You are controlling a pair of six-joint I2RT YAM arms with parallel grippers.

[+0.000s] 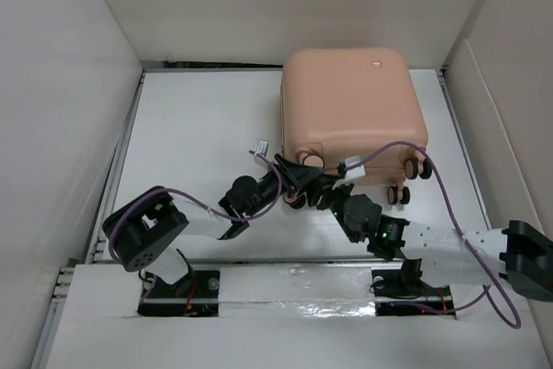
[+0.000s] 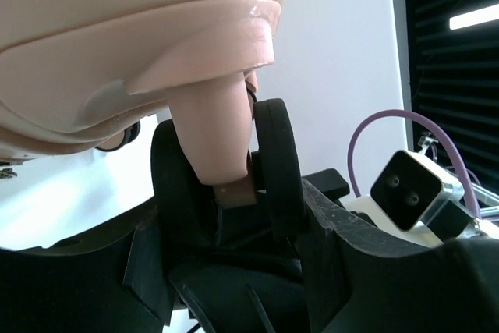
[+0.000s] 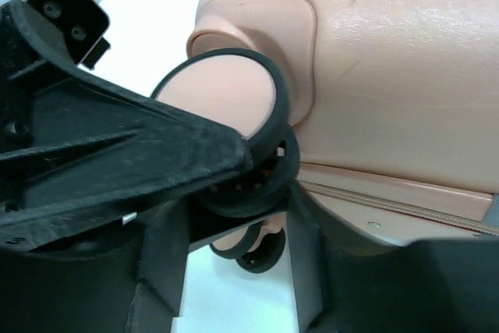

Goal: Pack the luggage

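The luggage (image 1: 350, 101), a salmon-pink hard-shell suitcase, lies closed and flat on the white table (image 1: 199, 127), caster wheels toward me. Both grippers meet at its near-left corner. My left gripper (image 1: 292, 175) is shut on a twin black caster wheel (image 2: 273, 165), whose pink stem (image 2: 222, 134) stands between the fingers. My right gripper (image 1: 318, 184) comes from the right, its fingers (image 3: 312, 255) closed on either side of a black caster wheel with a pink hub (image 3: 226, 95). The left gripper's black body (image 3: 117, 154) crosses that view and hides part of the grip.
Two more caster wheels (image 1: 410, 181) stick out at the suitcase's near-right corner. White walls enclose the table on the left (image 1: 60, 110), back and right. A purple cable (image 1: 436, 187) loops over the right arm.
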